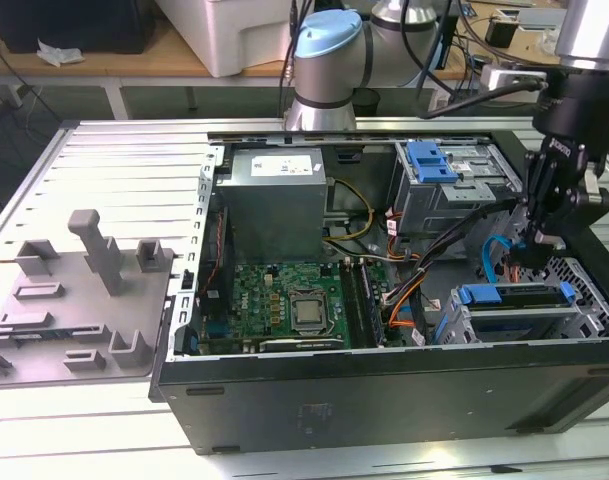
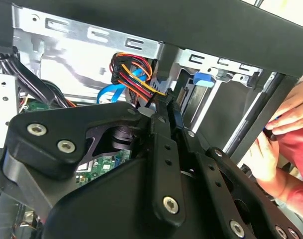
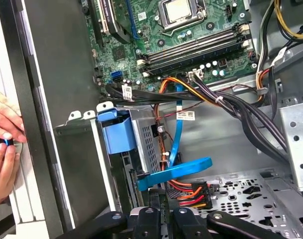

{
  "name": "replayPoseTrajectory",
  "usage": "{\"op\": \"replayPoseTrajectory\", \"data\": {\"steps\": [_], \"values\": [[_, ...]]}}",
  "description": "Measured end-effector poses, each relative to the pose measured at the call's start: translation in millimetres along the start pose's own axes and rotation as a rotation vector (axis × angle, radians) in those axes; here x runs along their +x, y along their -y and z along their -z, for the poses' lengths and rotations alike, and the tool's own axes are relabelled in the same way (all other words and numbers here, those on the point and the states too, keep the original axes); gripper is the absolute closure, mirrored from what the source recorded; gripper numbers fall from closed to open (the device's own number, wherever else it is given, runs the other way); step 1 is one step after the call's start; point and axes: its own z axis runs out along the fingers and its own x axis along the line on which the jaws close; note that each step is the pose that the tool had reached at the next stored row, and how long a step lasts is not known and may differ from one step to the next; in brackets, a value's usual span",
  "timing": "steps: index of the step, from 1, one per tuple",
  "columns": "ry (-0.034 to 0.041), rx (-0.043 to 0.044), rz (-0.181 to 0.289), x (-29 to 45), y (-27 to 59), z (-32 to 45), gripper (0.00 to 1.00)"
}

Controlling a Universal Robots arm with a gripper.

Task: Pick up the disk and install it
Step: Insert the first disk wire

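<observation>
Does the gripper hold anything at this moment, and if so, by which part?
The gripper seems to hold a cable connector: the jaws press on its two sides.

1 PC case (image 1: 384,400), 1 mobo (image 1: 284,300), 1 PSU (image 1: 279,200), 2 blue carriers (image 1: 431,160) (image 1: 496,294), 1 grey tray (image 1: 44,300), 1 gripper (image 1: 536,243), 2 hands (image 3: 3,122).

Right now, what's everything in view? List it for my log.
computer case: one, black, open, on the slatted table
motherboard: one, green, case floor
power supply: one, grey, case's far side
disk: one, blue-framed, near drive cage, below the gripper
blue carrier: one, far drive cage
cables: many; blue, orange, black
fixture tray: one, grey, exterior view's left
person's hands: two, outside the case wall
robot arm: one, silver-blue
gripper: one, black, above the disk
</observation>
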Motion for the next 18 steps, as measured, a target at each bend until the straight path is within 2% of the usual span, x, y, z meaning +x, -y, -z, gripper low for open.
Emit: {"op": "replayPoseTrajectory", "data": {"steps": [1,3,10,13,18], "values": [[0.0072,0.0006,0.0,3.0,-0.3,-0.2,0.84],[0.0167,0.0014,-0.001,6.4,-0.7,-0.4,0.84],[0.0443,0.0087,0.01,13.1,-1.1,2.4,0.84],[0.049,0.0133,0.02,15.6,-2.2,2.1,0.84],[0.0516,0.0213,0.046,20.5,-4.9,0.7,0.84]]}}
